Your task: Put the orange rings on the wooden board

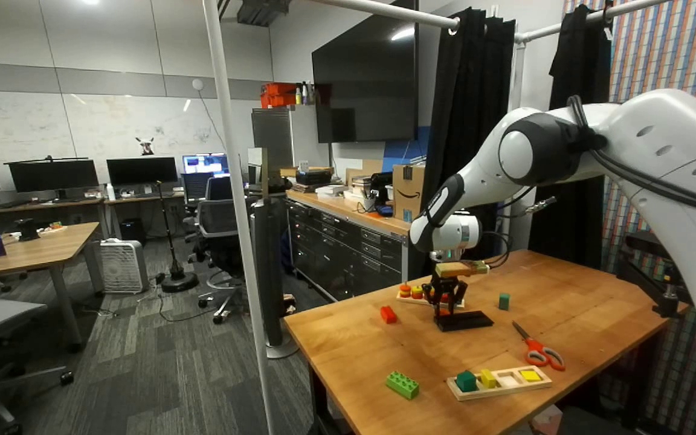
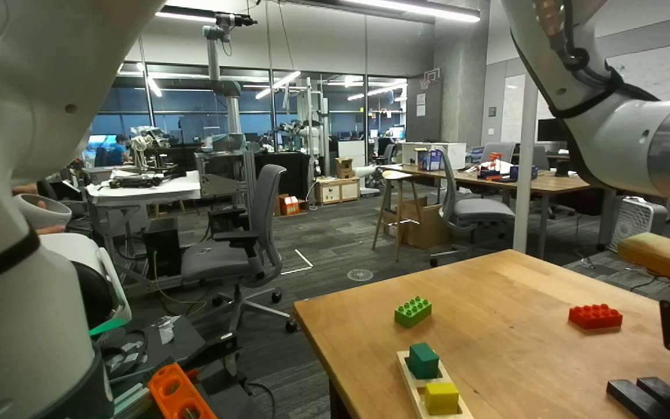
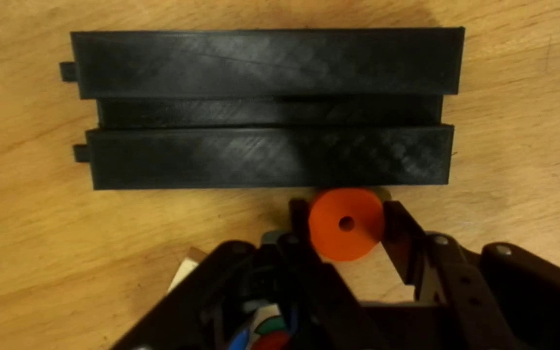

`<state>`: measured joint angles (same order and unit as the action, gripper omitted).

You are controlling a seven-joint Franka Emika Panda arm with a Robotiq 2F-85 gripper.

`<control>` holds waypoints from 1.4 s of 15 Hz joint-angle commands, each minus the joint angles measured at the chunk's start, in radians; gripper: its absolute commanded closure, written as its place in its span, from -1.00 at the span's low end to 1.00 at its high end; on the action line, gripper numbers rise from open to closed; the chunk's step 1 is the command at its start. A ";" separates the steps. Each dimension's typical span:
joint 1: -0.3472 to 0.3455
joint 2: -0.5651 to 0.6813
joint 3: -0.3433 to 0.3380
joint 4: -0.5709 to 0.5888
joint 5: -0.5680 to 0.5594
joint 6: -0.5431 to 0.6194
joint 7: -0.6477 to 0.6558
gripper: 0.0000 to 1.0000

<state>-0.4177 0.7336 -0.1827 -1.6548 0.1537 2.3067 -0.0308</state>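
As the pincer (image 3: pixel 344 216) is narrowed onto an orange ring (image 3: pixel 346 241), seemingly gripping both sides, main worry is the exit. Ring sits right beside the black track (image 3: pixel 270 109), touch unclear, toward the tabletop (image 1: pixel 348 338) edge facing the drawer cabinets (image 1: pixel 342 254); lifted or not, can't tell. Wooden board (image 1: pixel 417 301) with coloured pieces (image 1: pixel 406 289) lies closer to that edge. A slanted lift could snag the track and twist the ring loose; a low carry, with so little room, could knock the board's pieces over.

Robotics lab with office trimmings here: whiteboard (image 1: pixel 109 124) and monitors (image 1: pixel 141 170) far left, white robot arm (image 1: pixel 656 145) near right!
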 commanded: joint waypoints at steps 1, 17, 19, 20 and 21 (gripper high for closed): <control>0.051 -0.024 -0.032 0.001 -0.050 -0.004 0.043 0.63; 0.111 -0.077 -0.044 0.014 -0.117 0.156 0.063 0.64; 0.105 -0.063 -0.040 0.025 -0.112 0.175 0.059 0.64; 0.103 -0.056 -0.039 0.033 -0.111 0.180 0.059 0.64; 0.101 -0.049 -0.038 0.040 -0.109 0.182 0.059 0.64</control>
<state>-0.3093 0.6591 -0.2218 -1.6526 0.0514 2.4656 0.0239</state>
